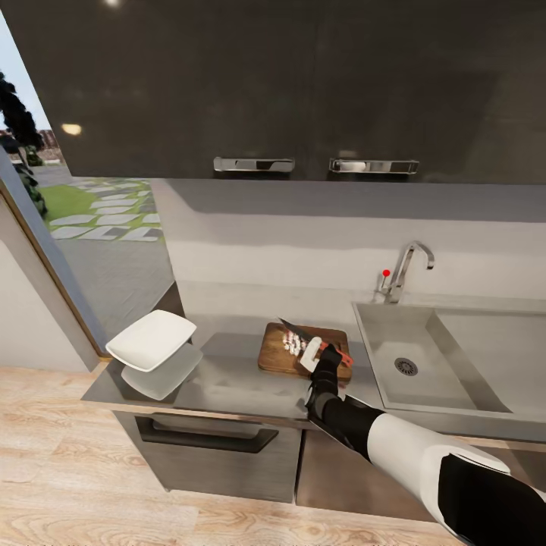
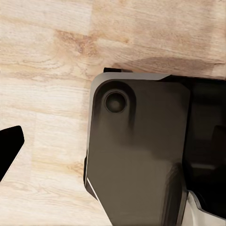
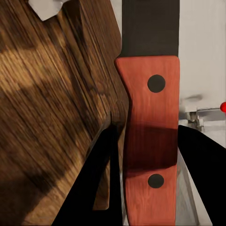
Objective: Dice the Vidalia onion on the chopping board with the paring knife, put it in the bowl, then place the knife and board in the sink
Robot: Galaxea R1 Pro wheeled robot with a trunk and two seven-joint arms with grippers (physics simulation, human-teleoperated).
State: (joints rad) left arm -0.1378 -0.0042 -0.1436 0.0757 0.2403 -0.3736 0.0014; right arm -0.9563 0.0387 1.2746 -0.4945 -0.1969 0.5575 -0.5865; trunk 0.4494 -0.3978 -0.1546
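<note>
The brown chopping board (image 1: 282,356) lies on the grey countertop (image 1: 227,383), just left of the sink (image 1: 455,379). A small heap of white diced onion (image 1: 293,343) rests on the board. My right gripper (image 1: 327,358) is shut on the paring knife's red handle (image 3: 150,141). Its dark blade (image 1: 291,327) points toward the back wall, over the diced pieces. In the right wrist view black fingers (image 3: 96,188) flank the handle, with the board (image 3: 52,117) alongside. The white bowl (image 1: 152,338) sits at the countertop's far left end. One black fingertip (image 2: 9,146) of the left gripper hangs over the wood floor.
A chrome faucet (image 1: 408,265) with a red knob (image 1: 386,273) stands behind the sink basin, whose drain (image 1: 406,366) is bare. Dark upper cabinets (image 1: 303,91) hang above the counter. A doorway to the outside opens at the left. A dark robot part (image 2: 141,155) shows in the left wrist view.
</note>
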